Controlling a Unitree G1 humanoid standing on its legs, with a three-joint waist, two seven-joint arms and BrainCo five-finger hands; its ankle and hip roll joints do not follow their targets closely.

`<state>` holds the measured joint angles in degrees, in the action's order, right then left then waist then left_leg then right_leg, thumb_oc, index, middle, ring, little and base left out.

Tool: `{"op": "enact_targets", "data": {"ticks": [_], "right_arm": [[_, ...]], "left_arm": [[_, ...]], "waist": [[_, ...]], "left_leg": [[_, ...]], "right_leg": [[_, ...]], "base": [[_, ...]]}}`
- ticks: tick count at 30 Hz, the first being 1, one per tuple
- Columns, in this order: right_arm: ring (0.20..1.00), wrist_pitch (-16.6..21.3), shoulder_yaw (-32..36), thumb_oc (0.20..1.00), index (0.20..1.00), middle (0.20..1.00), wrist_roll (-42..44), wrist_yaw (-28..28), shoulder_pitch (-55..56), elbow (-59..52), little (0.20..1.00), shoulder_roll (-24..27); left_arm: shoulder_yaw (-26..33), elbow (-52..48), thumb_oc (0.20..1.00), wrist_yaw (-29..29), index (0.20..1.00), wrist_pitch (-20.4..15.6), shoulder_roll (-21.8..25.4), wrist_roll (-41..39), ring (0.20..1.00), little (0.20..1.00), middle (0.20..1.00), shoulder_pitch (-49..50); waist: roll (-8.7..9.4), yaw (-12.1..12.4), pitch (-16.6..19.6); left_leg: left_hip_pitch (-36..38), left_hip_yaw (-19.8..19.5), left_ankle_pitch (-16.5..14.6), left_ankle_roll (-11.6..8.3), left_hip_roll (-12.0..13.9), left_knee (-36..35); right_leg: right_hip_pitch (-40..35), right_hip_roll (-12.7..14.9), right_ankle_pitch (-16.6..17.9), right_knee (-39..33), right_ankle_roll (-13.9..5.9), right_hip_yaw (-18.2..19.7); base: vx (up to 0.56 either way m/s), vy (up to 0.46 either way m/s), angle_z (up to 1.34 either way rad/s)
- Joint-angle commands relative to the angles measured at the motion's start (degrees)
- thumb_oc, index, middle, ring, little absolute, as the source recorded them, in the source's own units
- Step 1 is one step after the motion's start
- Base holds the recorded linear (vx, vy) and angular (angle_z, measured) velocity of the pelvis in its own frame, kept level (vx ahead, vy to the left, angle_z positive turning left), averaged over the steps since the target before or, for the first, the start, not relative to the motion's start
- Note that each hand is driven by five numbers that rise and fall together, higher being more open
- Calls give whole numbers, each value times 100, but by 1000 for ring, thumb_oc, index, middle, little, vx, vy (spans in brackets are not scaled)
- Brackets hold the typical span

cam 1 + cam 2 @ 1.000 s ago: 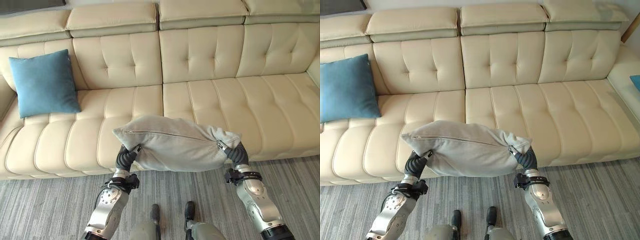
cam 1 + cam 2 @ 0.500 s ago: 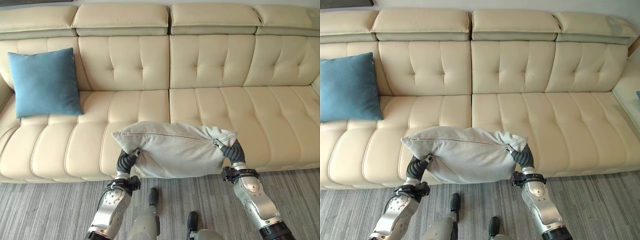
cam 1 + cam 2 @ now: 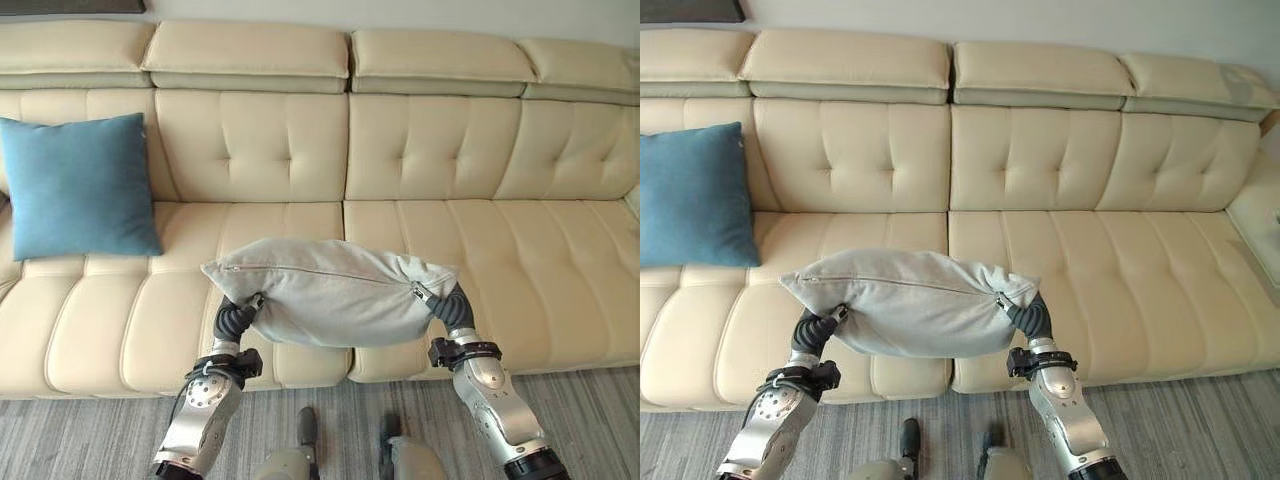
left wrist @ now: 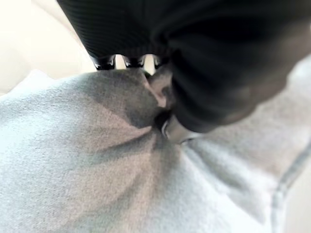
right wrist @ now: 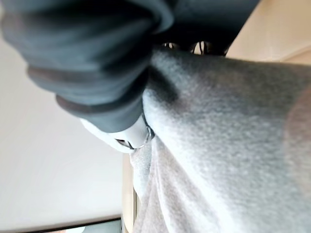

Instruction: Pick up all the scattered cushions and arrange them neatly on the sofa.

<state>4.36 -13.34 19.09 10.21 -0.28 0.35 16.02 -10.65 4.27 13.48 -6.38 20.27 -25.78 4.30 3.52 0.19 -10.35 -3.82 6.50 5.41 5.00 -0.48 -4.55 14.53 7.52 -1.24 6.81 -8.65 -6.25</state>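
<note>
1. The camera has shifted since 1 second ago; both hands still carry the grey cushion point(image 3: 330, 300) over the seat's front edge.
2. Left hand point(image 3: 238, 318) and right hand point(image 3: 450, 305) pinch its ends.
3. The blue cushion point(image 3: 78, 185) already leans on the sofa point(image 3: 440, 150); the grey one remains unplaced.

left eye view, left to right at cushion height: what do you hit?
blue cushion → left hand → grey cushion → right hand → bare seat of the sofa
</note>
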Motion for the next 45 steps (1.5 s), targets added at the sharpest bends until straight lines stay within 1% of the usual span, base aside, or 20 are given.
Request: {"op": "enact_targets", "data": {"ticks": [1,4,5,7,9,10,12,15,17,19,24,28,33,34,39,41,42,43,44,45], "right_arm": [[200,504,142,200,200,200,28,-70,-392,-450,200,39],[200,520,138,200,200,200,94,-113,-300,-400,200,106],[200,520,138,200,200,200,94,-113,-300,-400,200,106],[200,526,151,200,200,200,189,-148,-266,-422,200,214],[200,515,165,200,200,200,212,-117,-278,-414,200,282],[200,506,165,200,200,200,231,-119,-280,-401,200,308],[200,496,185,200,200,200,224,-112,-268,-409,200,344],[200,491,221,200,200,200,206,-43,-265,-414,200,370],[200,483,199,200,200,200,182,-62,-271,-415,200,371],[200,485,199,200,200,200,88,-35,-302,-427,200,397],[200,435,23,200,200,200,-122,76,-743,-306,200,471],[200,364,-199,200,200,200,-282,290,-1547,55,200,620],[200,298,-577,200,200,200,-264,500,-2691,541,200,687],[200,306,-778,200,200,200,-163,618,-3361,937,200,791],[200,337,-1333,200,200,200,49,883,-5162,2356,200,952],[200,329,-1478,200,200,200,150,928,-5591,2967,200,956],[200,286,-1591,200,200,200,221,968,-5917,3663,200,884],[200,296,-1591,200,200,200,227,964,-5940,3685,200,882],[200,223,-1668,200,200,200,293,977,-6184,4277,200,850],[200,231,-1670,200,200,200,298,973,-6200,4292,200,849]], "left_arm": [[107,-655,200,-228,200,-534,-34,364,200,200,200,-358],[111,-676,200,-253,200,-541,-110,342,200,200,200,-300],[111,-677,200,-253,200,-541,-111,342,200,200,200,-299],[91,-668,200,-216,200,-530,-178,244,200,200,200,-293],[96,-623,200,-171,200,-544,-228,190,200,200,200,-291],[89,-593,200,-164,200,-542,-255,164,200,200,200,-295],[96,-571,200,-162,200,-519,-265,153,200,200,200,-271],[77,-551,200,-132,200,-465,-248,220,200,200,200,-285],[68,-521,200,-133,200,-474,-266,216,200,200,200,-291],[16,-496,200,-124,200,-463,-271,293,200,200,200,-306],[-216,-232,200,-46,200,-480,-218,459,200,200,200,-708],[-500,363,200,229,200,-518,-194,585,200,200,200,-1554],[-848,1132,200,511,200,-558,-93,518,200,200,200,-2765],[-999,1572,200,670,200,-576,112,569,200,200,200,-3494],[-1512,3046,200,921,200,-647,579,566,200,200,200,-5373],[-1664,3534,200,906,200,-632,781,647,200,200,200,-5852],[-1799,4134,200,924,200,-584,864,617,200,200,200,-6258],[-1804,4154,200,919,200,-593,866,610,200,200,200,-6281],[-1878,4651,200,891,200,-539,885,554,200,200,200,-6585],[-1880,4664,200,887,200,-545,886,550,200,200,200,-6600]], "waist": [[17,-85,42],[-6,-105,167],[-7,-107,166],[-24,-126,128],[-8,-108,92],[-6,-102,81],[-7,-86,109],[-19,-35,111],[-74,-29,171],[-109,-47,260],[-38,-39,381],[61,-26,384],[147,-38,233],[187,-45,86],[235,-72,-254],[253,-67,-333],[254,-60,-418],[255,-65,-418],[262,-50,-476],[261,-53,-478]], "left_leg": [[377,-270,-897,-540,-1,322],[482,-311,-1091,-627,58,510],[481,-313,-1093,-627,58,513],[299,-372,-1309,-740,85,1211],[70,-432,-1336,-814,77,1694],[-58,-441,-1297,-850,120,1748],[-170,-406,-1140,-873,270,1523],[-369,-524,-634,-944,490,963],[-251,-571,-586,-958,529,653],[-93,-577,-555,-973,512,480],[318,-420,-610,-957,477,256],[449,-320,-657,-930,457,139],[267,-274,-672,-906,451,158],[2,-274,-653,-900,455,225],[-819,-317,-535,-909,441,461],[-1050,-342,-485,-914,441,517],[-1241,-376,-443,-917,427,547],[-1260,-380,-444,-917,426,555],[-1384,-408,-406,-918,401,567],[-1393,-411,-406,-918,401,571]], "right_leg": [[-528,-316,-73,-283,147,-29],[-813,-369,-60,-426,234,-14],[-815,-369,-60,-427,234,-16],[-964,-357,-182,-360,357,-99],[-1057,-332,-262,-363,427,-137],[-1139,-311,-317,-412,447,-170],[-1249,-291,-362,-498,434,-237],[-1358,-300,-455,-529,424,-277],[-1413,-350,-530,-525,438,-258],[-1488,-353,-517,-563,437,-221],[-1695,-315,-434,-756,387,-115],[-1742,-270,-386,-826,320,-54],[-1514,-239,-315,-794,259,10],[-1229,-229,-260,-742,232,62],[-399,-220,-68,-522,200,158],[-199,-207,-13,-487,200,152],[-24,-198,41,-481,185,134],[-9,-198,40,-476,185,131],[88,-184,77,-484,172,117],[96,-184,77,-481,172,115]], "base": [[204,-153,29],[202,-146,16],[160,-150,-3],[140,-162,12],[76,-82,13],[66,-18,19],[92,15,23],[107,46,16],[125,70,16],[149,83,-8],[137,79,-21],[86,63,-4],[-38,24,-5],[-223,35,-19],[-149,38,-5],[-57,41,-3],[-40,35,-2],[-43,37,3],[-20,12,7],[-27,17,9]]}}
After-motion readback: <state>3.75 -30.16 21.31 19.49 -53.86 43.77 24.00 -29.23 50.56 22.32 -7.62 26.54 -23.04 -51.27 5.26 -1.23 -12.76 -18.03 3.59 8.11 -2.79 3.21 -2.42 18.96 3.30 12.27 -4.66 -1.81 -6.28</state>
